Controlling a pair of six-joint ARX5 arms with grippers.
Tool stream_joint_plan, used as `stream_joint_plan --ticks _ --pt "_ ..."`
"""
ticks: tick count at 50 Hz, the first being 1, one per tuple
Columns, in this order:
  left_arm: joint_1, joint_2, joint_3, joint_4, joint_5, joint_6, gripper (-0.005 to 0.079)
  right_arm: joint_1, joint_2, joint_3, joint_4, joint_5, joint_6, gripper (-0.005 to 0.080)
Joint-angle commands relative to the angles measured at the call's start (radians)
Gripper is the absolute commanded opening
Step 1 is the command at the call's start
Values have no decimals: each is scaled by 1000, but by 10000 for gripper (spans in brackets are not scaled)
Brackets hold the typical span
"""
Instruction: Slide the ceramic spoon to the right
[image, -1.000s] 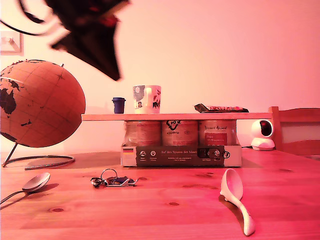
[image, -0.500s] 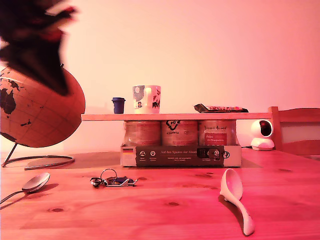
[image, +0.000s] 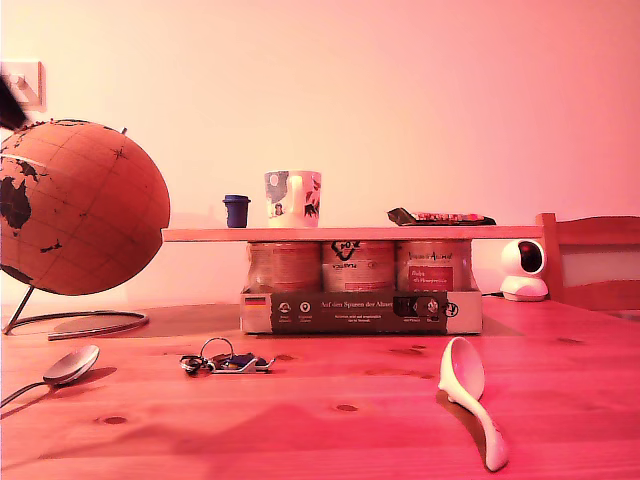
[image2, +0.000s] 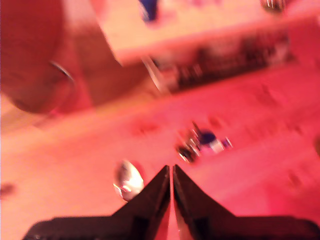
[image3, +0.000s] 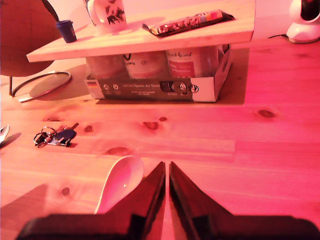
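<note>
White ceramic spoon (image: 470, 397) lies free on the counter (image: 330, 430). First hand (image2: 172, 176) and second hand (image3: 166, 172) both hang above it, fingers together, empty.

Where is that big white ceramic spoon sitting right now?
The ceramic spoon lies on the wooden table toward the exterior view's right, in front of the tray of cans, well to the right of the keys.

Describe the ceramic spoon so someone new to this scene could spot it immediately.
Start at the box of cans under the wooden board, mid-table in the exterior view. The ceramic spoon lies in front of it, toward the exterior view's right. It is large, glossy and white, unlike the small metal spoon near the globe.
</note>
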Motion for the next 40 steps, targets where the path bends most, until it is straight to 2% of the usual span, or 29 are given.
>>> stream_joint_plan --ticks 1,11,20,32,40 --pt "7 -52 -51 29 -9 6 -19 1 8 12 1 -3 2 -12" --pt "8 -214 -156 87 -45 6 -19 2 8 12 -53 -3 1 -12" --pt "8 -323 -260 208 -65 -17 -19 2 8 12 -88 -3 1 -12" --pt "8 -365 -383 303 -73 -27 -19 2 8 12 -88 -3 1 -12" --pt "8 -365 -397 321 -72 -26 -19 2 8 12 -89 -3 2 -12"
